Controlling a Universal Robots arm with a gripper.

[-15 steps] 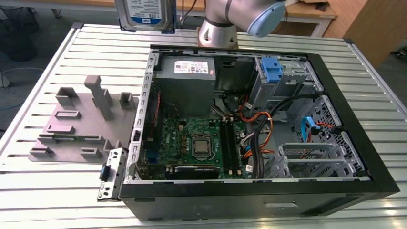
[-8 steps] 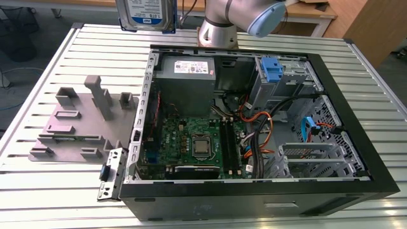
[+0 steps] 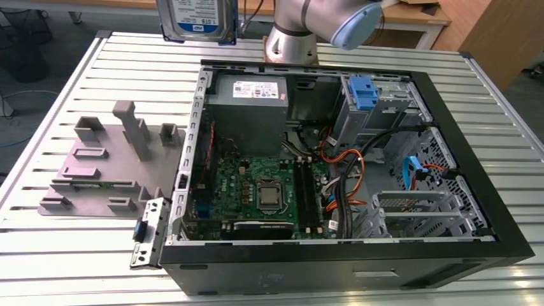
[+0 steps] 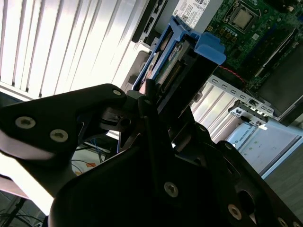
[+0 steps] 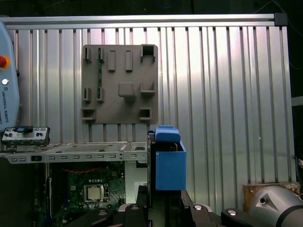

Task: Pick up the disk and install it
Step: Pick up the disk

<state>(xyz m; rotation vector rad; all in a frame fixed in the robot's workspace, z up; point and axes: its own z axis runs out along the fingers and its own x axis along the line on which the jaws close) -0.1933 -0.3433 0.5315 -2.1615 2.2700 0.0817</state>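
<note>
My pincer is clamped on the disk. Its black fingers are closed along either side of the drive, and the blue rail frame reaches out past the tips. In the exterior view the disk hangs in the air with its label toward the camera. It is above the bench edge where the arm is mounted, just to the exterior view's left of the arm, and I see it touching nothing but the pincer.

The open computer case lies on its side across the middle of the bench, reaching toward the edge on the exterior view's right. Inside it I can make out the power supply, the motherboard and a blue drive bracket. The grey moulded holder sits just beside the case, near the bench edge on the exterior view's left.
</note>
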